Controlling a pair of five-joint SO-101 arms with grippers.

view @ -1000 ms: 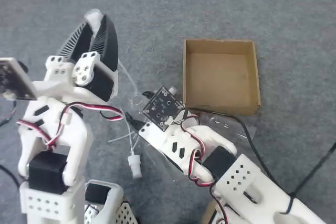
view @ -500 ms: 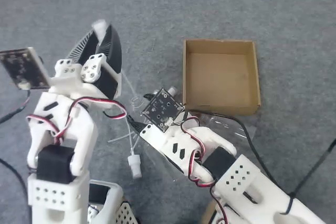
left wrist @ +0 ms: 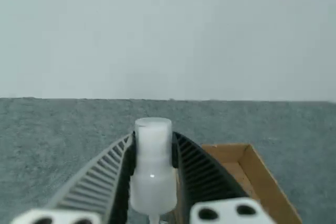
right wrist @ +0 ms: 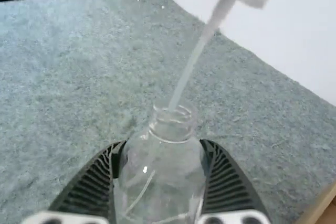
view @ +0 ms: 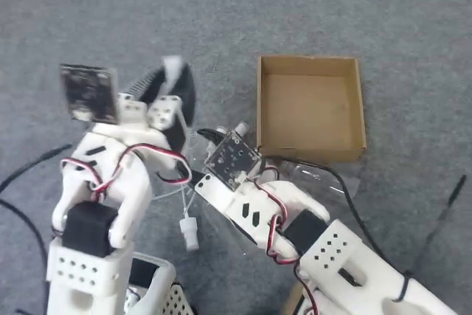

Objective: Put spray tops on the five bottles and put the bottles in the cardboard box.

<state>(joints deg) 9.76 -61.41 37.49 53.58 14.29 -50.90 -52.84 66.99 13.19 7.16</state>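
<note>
**Fingers (left wrist: 102, 179) pinch a spray top (left wrist: 153, 166); the other pair grips a bottle (right wrist: 160, 174)**

High view: the left gripper (view: 171, 71) holds the top raised over the right gripper (view: 199, 143), near the cardboard box (view: 308, 154). A second top (view: 189, 233) lies on the carpet (view: 413, 49).

Left wrist view: the fingers press tight against the top.

Right wrist view: fingers hug the bottle, the top's tube inside its neck.

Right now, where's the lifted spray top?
The spray top is clamped in the left tool, its tube poking into the bottle in the right tool, left of the box in the high view.
</note>
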